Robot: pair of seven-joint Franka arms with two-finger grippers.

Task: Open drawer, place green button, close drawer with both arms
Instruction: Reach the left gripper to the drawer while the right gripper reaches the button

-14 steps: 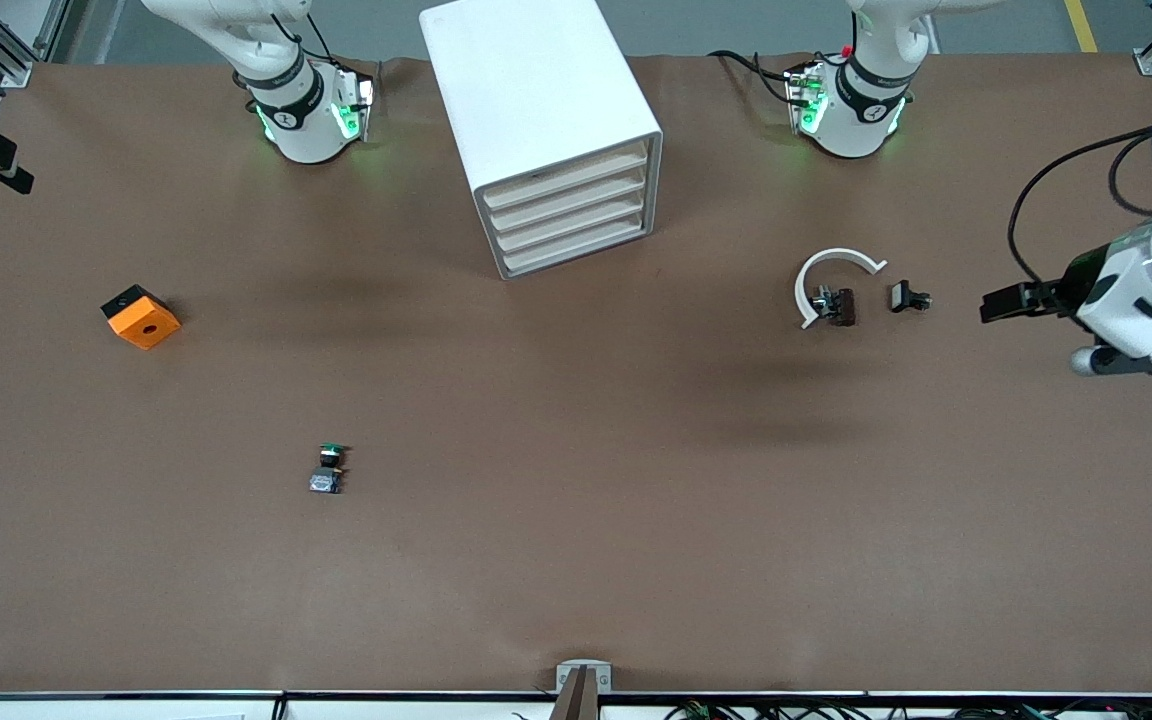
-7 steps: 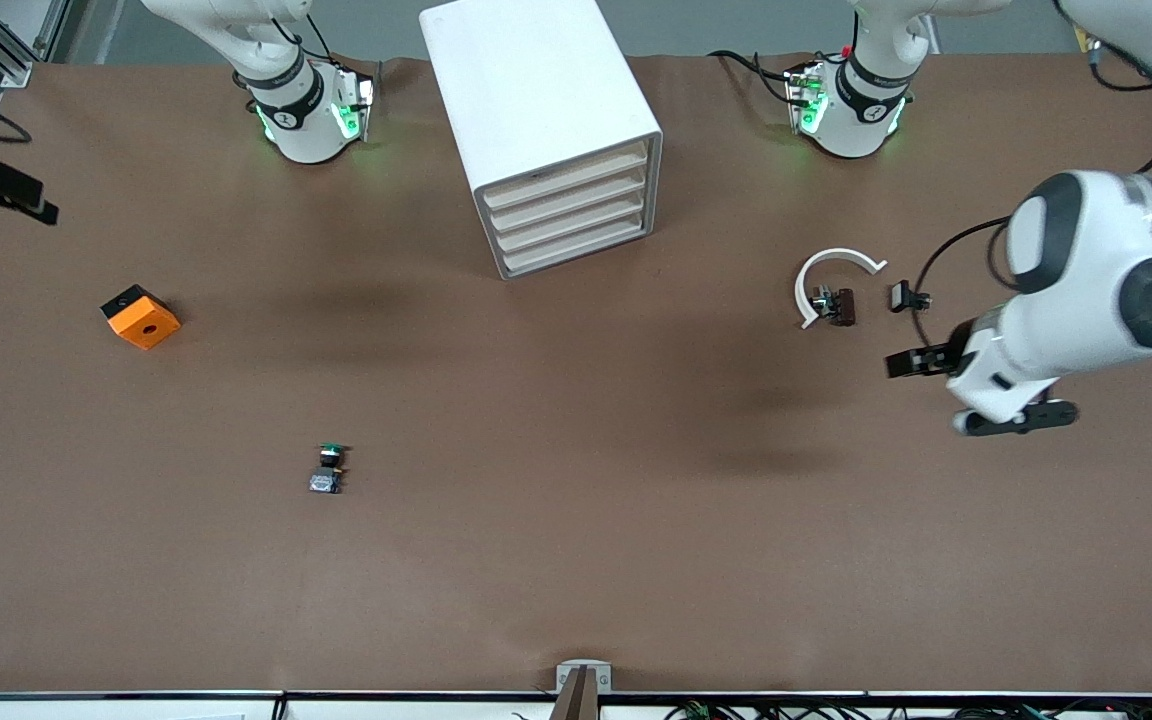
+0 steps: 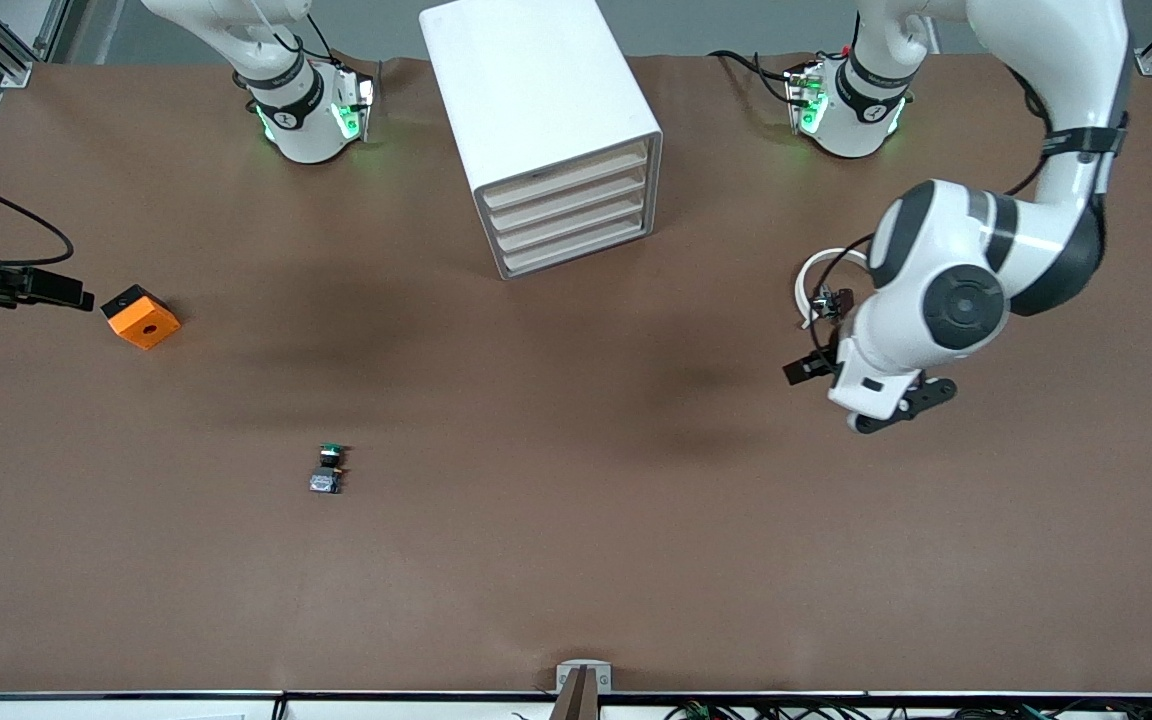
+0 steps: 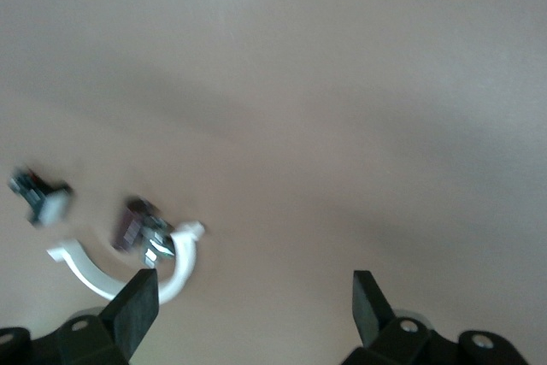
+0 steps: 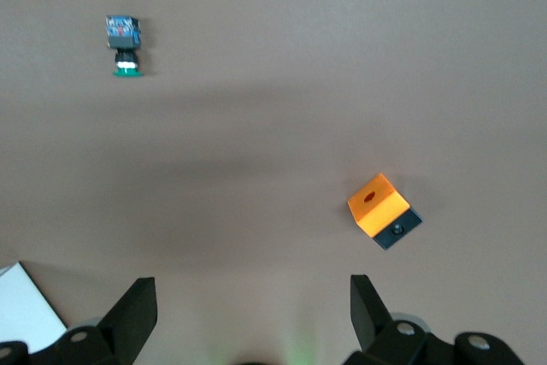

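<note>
Button (image 3: pixel 327 468): lies on the brown table (image 3: pixel 576 560), nearest the front camera of all the loose things, toward the right arm's end; green cap pointing away from that camera, grey-blue base toward it. Nothing touches it. It also shows in the right wrist view (image 5: pixel 125 44).
Left gripper (image 3: pixel 821 385): up in the air over bare table, just beside the white ring and the brown clip; fingers (image 4: pixel 137 309) spread wide with nothing between them.
Orange block (image 3: pixel 140 316): on the table well apart from the button, farther from the front camera, at the right arm's end; one face has a round hole, a black part is on its side.
Right gripper (image 3: pixel 61 296): in the air just beside the orange block at the table's edge; fingers (image 5: pixel 132 309) spread wide and empty, the block and the button both in its wrist view.
White ring (image 3: pixel 816 280): an open curved piece flat on the table at the left arm's end, partly hidden by the left arm.
Brown clip (image 3: pixel 841 300): small dark part touching or just inside the ring's opening; which, I cannot tell.
Black part (image 4: pixel 38 196): a small dark piece near the ring, seen only in the left wrist view.
Drawer cabinet (image 3: pixel 546 120): white, with four drawers (image 3: pixel 571 215) all shut, standing between the two arm bases, farthest from the front camera.
</note>
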